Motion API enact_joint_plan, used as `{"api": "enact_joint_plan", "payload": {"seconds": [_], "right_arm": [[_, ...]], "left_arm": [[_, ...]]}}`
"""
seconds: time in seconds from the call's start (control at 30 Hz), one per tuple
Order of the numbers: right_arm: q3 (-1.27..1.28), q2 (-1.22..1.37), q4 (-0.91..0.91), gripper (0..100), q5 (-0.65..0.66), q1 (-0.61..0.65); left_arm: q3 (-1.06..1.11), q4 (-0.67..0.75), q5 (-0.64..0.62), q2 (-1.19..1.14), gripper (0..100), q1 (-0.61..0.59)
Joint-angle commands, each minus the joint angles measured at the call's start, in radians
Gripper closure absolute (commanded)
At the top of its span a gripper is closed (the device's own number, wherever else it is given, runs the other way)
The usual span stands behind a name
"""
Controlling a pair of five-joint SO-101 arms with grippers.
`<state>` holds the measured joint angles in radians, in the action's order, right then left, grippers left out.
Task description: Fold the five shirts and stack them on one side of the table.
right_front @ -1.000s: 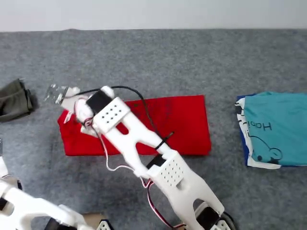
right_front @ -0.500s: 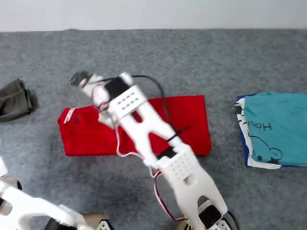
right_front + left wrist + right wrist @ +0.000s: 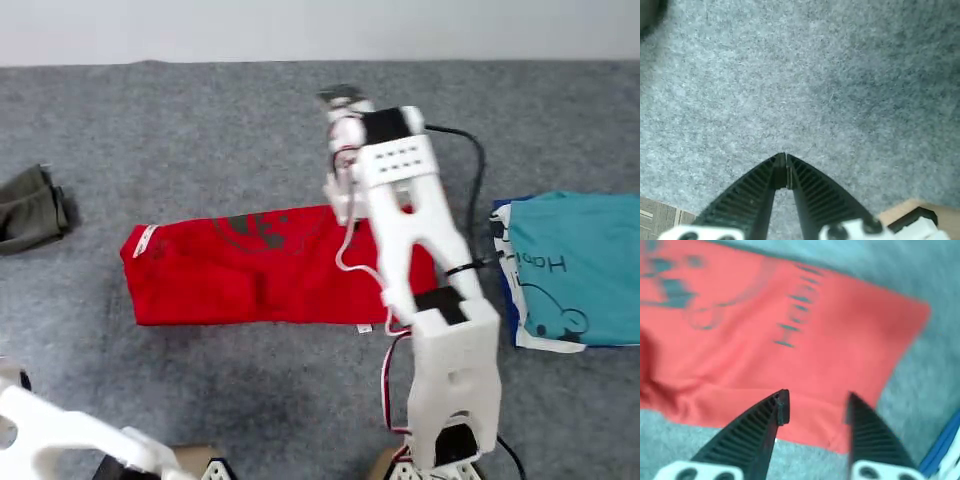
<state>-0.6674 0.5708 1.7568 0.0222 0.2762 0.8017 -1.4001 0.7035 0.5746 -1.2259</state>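
Right gripper (image 3: 815,407): jaws apart, empty, raised over the folded red shirt (image 3: 250,270), which lies mid-table near the teal-topped stack (image 3: 575,265). Left gripper (image 3: 785,165): jaws closed on nothing, above grey carpet (image 3: 840,75)

Five shirts. One red shirt (image 3: 250,268), one olive shirt (image 3: 30,212) to its left. One teal shirt (image 3: 590,262), one white and one blue shirt (image 3: 511,318) under it.

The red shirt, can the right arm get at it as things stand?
Probably yes. The right gripper hangs open over one end of the red shirt, and nothing lies between them, so a straight drop looks free.
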Motion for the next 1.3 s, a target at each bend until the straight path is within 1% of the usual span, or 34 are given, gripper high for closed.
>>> {"api": "enact_joint_plan", "payload": {"seconds": [0.0, 0.1, 0.4, 0.53, 0.73, 0.8, 0.87, 1.0, 1.07, 1.27], "right_arm": [[0.012, -0.021, 0.027, 74.8, -0.092, -0.061], [0.011, 0.047, 0.004, 74.8, -0.109, -0.074], [0.011, 0.165, -0.073, 74.5, -0.103, -0.15], [0.011, 0.202, -0.077, 69.3, -0.103, -0.154], [0.011, 0.272, -0.114, 70.0, -0.103, -0.145], [0.011, 0.297, -0.13, 72.1, -0.103, -0.143], [0.011, 0.325, -0.136, 76.4, -0.103, -0.143], [0.009, 0.343, -0.128, 91.8, -0.098, -0.145], [0.009, 0.331, -0.124, 98.5, -0.054, -0.145], [0.008, 0.237, -0.094, 98.8, -0.029, -0.177]], "left_arm": [[-0.038, -0.009, -0.002, 0.025, 99, 0.005], [-0.038, -0.006, -0.002, 0.021, 99, 0.006], [-0.038, -0.009, -0.002, 0.025, 99, 0.005], [-0.035, -0.009, -0.002, 0.025, 99, 0.005], [-0.033, -0.011, -0.002, 0.025, 99, 0.005], [-0.033, -0.011, -0.002, 0.025, 99, 0.005], [-0.033, -0.011, -0.002, 0.025, 99, 0.005], [-0.033, -0.011, -0.002, 0.025, 99, 0.005], [-0.031, -0.011, -0.002, 0.025, 99, 0.005], [-0.031, -0.011, -0.002, 0.025, 99, 0.005]]}}
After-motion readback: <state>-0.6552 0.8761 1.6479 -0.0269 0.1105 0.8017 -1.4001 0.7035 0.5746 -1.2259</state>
